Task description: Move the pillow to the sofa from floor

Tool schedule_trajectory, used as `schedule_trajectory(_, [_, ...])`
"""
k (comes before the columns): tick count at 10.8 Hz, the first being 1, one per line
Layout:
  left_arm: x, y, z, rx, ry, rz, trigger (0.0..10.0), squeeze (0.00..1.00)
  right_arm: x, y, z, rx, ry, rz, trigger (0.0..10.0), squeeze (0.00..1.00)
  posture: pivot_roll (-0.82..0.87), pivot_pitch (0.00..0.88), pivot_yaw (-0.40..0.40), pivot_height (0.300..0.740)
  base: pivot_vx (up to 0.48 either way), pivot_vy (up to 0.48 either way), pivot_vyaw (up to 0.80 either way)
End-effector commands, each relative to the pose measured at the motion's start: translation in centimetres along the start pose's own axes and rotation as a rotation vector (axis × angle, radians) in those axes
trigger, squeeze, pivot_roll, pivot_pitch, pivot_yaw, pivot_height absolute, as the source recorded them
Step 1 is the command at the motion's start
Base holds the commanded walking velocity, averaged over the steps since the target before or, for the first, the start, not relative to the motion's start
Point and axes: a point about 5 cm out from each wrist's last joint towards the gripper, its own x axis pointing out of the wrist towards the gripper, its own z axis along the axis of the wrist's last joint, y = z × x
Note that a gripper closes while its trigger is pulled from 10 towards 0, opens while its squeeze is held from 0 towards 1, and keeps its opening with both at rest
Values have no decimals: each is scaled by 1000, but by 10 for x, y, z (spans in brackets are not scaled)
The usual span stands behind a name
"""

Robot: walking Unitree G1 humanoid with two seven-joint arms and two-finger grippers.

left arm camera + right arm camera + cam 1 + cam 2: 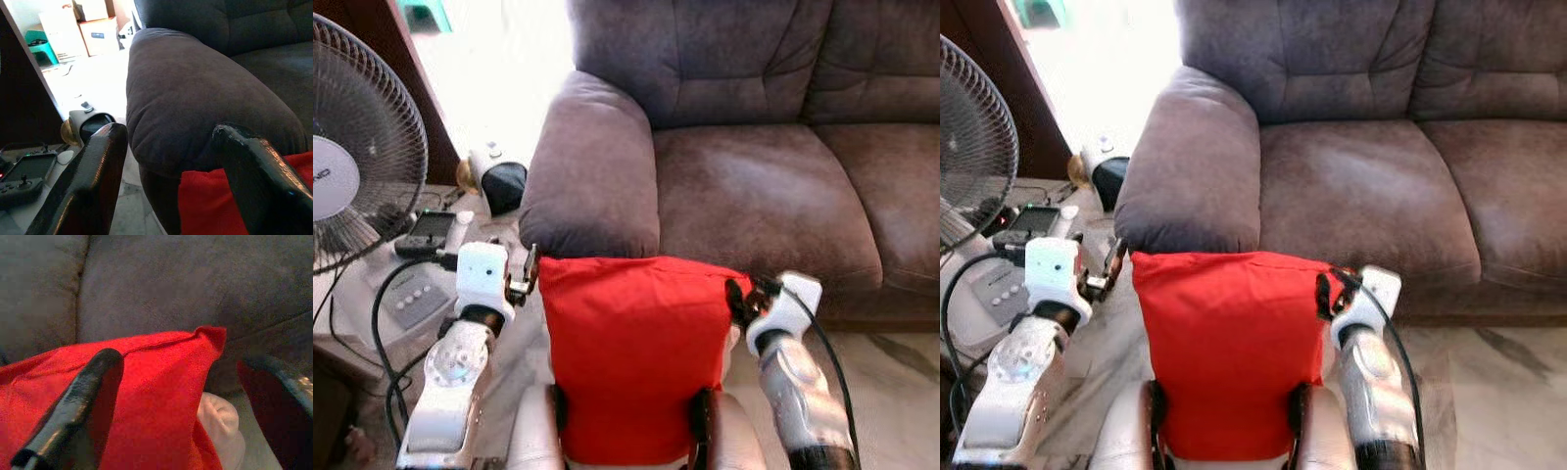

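A red pillow (636, 352) is propped upright off the floor, resting against my legs just in front of the brown sofa's armrest (592, 166). My left gripper (530, 274) sits at the pillow's top left corner, fingers spread open, one finger beside the red cloth (210, 205) in the left wrist view. My right gripper (739, 294) is at the top right corner, also open; in the right wrist view one finger lies against the pillow (156, 396). The sofa seat (764, 196) lies bare straight ahead, beyond the pillow.
A standing fan (357, 147) is close on my left. Under it, a low table (352, 313) carries a handheld controller (431, 230), a remote and cables. A white and black device (499, 181) stands on the floor beside the armrest. Marble floor shows at right.
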Motion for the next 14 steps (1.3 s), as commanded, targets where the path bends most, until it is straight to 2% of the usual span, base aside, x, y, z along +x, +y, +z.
schedule_trajectory(1, [-3,-1,-1,19,11,-18,10000,0,5,-3,2,3,-2,-14,10000,1000,79,99,6,572,0,0,0])
schedule_trajectory(3, [0,0,3,32,1,-30,10000,0,16,-6,9,-5,-7,-33,10000,1000,87,111,9,572,0,0,0])
schedule_trajectory(4, [5,3,11,39,-28,-32,10000,0,24,-6,15,7,-7,-24,10000,1000,94,124,9,572,0,0,0])
schedule_trajectory(5, [11,9,22,51,-66,-27,10000,0,28,-5,18,22,-12,-3,10000,953,97,138,9,572,0,0,0])
schedule_trajectory(6, [19,17,34,71,-106,-16,10000,0,30,-2,19,37,-9,19,10000,0,107,161,11,572,0,0,0])
schedule_trajectory(8, [30,28,52,122,-155,-37,10000,0,35,1,19,36,3,39,10000,0,122,214,13,572,0,0,0])
schedule_trajectory(9, [31,32,54,144,-153,-45,10000,0,36,2,16,58,16,46,10000,0,126,242,18,572,0,0,0])
schedule_trajectory(12, [15,35,55,161,-121,-53,10000,0,34,3,4,161,34,64,10000,0,154,302,21,572,0,0,0])
schedule_trajectory(14, [10,35,57,168,-112,-63,10000,0,37,8,8,174,22,92,10000,0,170,325,26,572,0,0,0])
